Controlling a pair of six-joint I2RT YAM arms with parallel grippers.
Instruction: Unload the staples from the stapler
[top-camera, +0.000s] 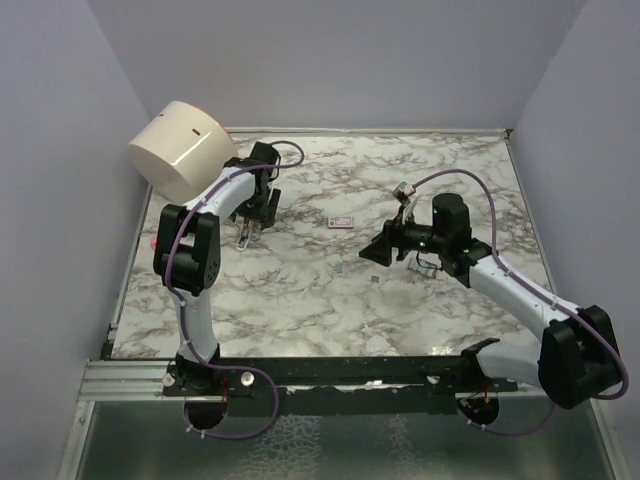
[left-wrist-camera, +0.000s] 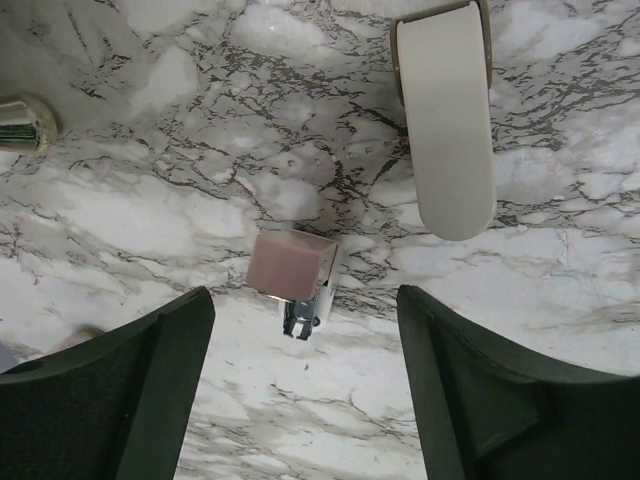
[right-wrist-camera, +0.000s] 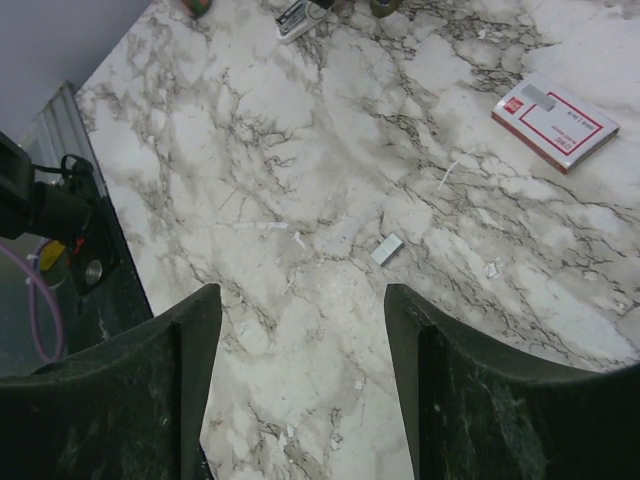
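1. Left pincer (left-wrist-camera: 305, 300) is spread wide open with nothing in it. It hangs right over the stapler (left-wrist-camera: 293, 275), which sits on the marble table (top-camera: 300, 300) at the far left, between the two fingers and touching neither.
2. Right pincer (right-wrist-camera: 300, 292) is open and empty too, pointing at the staples (right-wrist-camera: 387, 249). That little grey strip lies flat on the marble mid-table, well apart from the stapler, so my guess is the unloading part is mostly done. Can't tell whether any more are inside the stapler.
3. Biggest worry on the left: the stapler is small and slick-looking. If the fingers close off-centre, one pad hits first and it probably spins or skids out instead of getting pinched.
4. If the left arm just lifts away, a finger could clip the stapler and knock it over.
5. On the right, the strip is thin and flat on the table. Going for it risks the fingertips scraping marble, shoving it along, or snapping it into pieces.
6. A few white scraps lie near the strip, and the red-and-white box (right-wrist-camera: 555, 120) sits further out toward the far side, so grabbing the wrong bit is possible.
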